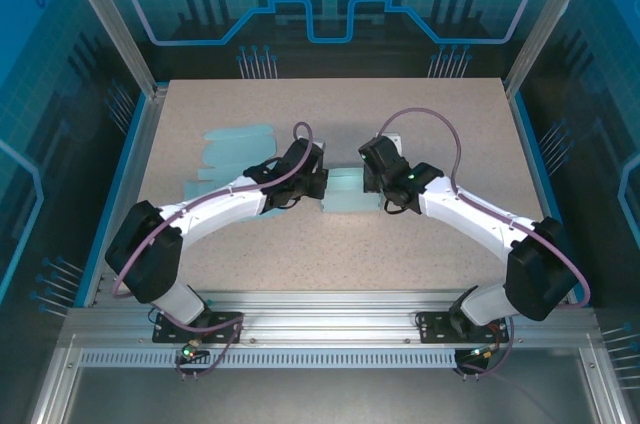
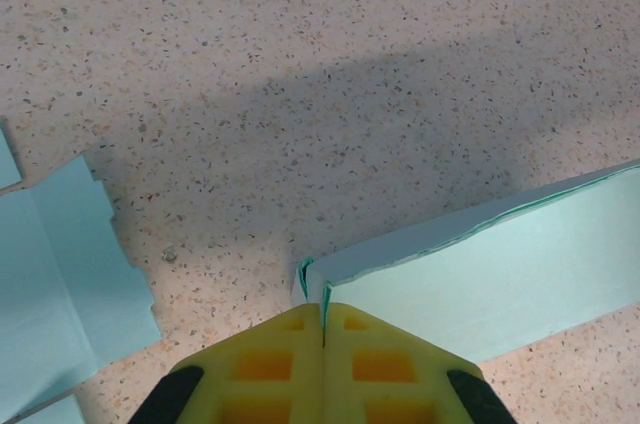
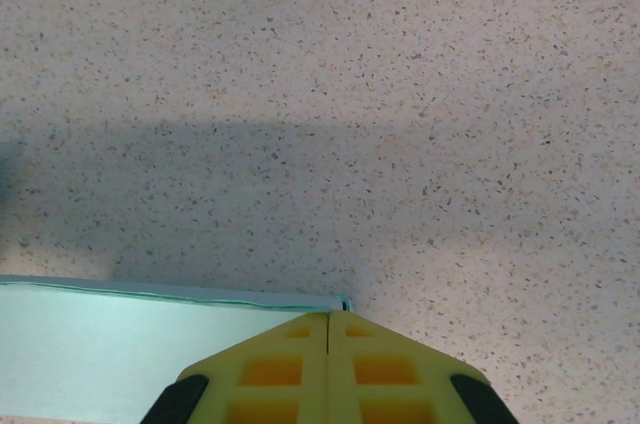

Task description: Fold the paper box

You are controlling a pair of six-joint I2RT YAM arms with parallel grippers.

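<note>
top external: high behind arm bases, facing down over whole bench (image 1: 400, 124) | wrists: close, facing down past left tool (image 2: 322, 308), right tool (image 3: 329, 315) | shared: paper box (image 1: 345, 194) ends

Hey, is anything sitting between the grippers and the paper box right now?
Nothing visible: the left gripper and right gripper are both shut right at the corners of the paper box.

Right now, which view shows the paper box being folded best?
Left wrist: the paper box spans the lower right, its layered edge and corner sharp beside the shut fingers. Top external shows just a small, distant patch of it; right wrist, a thin strip.
</note>
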